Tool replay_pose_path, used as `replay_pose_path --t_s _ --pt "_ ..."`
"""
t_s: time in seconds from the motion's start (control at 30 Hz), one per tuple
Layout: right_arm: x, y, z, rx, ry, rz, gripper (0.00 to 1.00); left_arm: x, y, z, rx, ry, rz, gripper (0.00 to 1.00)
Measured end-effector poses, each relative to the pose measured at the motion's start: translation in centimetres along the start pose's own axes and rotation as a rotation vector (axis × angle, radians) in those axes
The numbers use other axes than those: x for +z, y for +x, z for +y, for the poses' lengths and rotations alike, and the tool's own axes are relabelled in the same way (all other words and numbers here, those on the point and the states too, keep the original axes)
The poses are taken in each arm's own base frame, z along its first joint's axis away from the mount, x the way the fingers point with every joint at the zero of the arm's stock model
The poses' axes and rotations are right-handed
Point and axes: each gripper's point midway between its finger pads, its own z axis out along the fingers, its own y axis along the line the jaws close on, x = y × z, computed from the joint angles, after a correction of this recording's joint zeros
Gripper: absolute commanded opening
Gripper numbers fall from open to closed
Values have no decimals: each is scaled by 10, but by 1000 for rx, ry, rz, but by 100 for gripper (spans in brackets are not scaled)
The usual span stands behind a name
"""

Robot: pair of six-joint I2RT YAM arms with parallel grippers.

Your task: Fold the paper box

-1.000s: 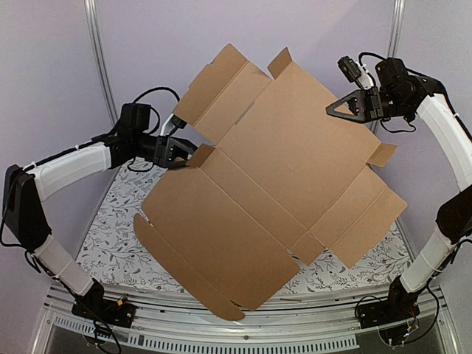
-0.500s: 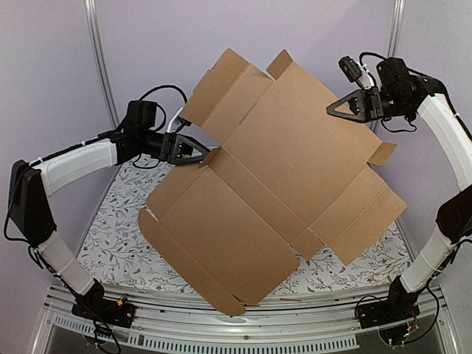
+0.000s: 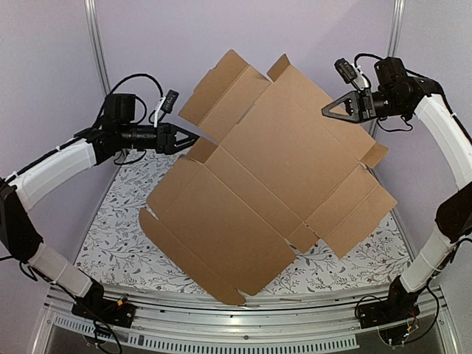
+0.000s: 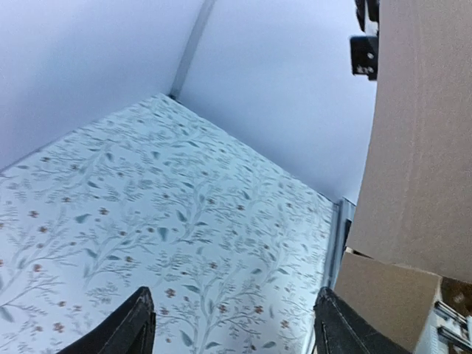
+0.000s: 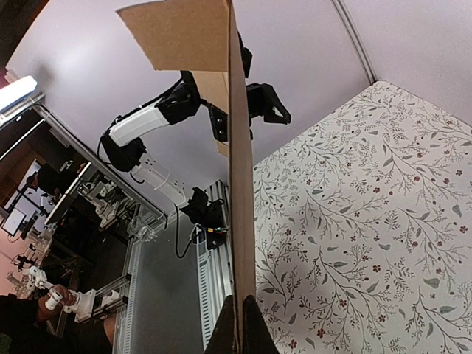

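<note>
surface (image 3: 110, 243): covered in a floral print. it fills the lower half of the top view and most of the left wrist view (image 4: 147, 221).

paper box (image 3: 273, 184): unfolded, one flat brown die-cut sheet with creases, flaps and tabs showing. it lies diagonally across the centre of the top view, raised off the surface at its upper right. its lowest corner sits at bottom centre near the front rail; i cannot tell if it touches there. in the left wrist view it is a brown panel (image 4: 424, 147) along the right edge. in the right wrist view it is seen edge-on (image 5: 240, 184), running from top centre to bottom centre.

right end effector (image 3: 328, 112): upper right of the top view, on the sheet's upper right panel. the right wrist view shows its fingers (image 5: 237, 335) pinched narrow on the cardboard edge, holding the paper box.

left end effector (image 3: 193, 138): left of centre in the top view, pointing right, just beside a small flap on the sheet's left edge. contact is not resolvable. in the left wrist view the fingers stand wide (image 4: 236, 324), with only floral surface between them.
</note>
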Motion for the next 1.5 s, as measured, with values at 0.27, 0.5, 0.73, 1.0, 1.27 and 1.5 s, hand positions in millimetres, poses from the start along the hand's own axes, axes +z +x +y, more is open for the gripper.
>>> replay_pose_path --t_s 0.27,0.5,0.73,1.0,1.27,1.5 --pt "7 14 -112 259 79 3 0 -42 -17 34 91 -352 -107 73" --pt "-2 65 -242 594 180 -2 0 13 18 62 62 -363 21 72" --pt "-27 140 -312 862 299 3 25 102 56 144 15 -426 182 71" --pt "-55 206 -308 907 614 148 65 161 118 175 -24 -349 334 75" --pt "-103 142 -243 528 843 116 66 193 133 179 -29 -292 359 72" --pt "-77 184 -223 424 747 281 65 218 157 169 -19 -236 408 65"
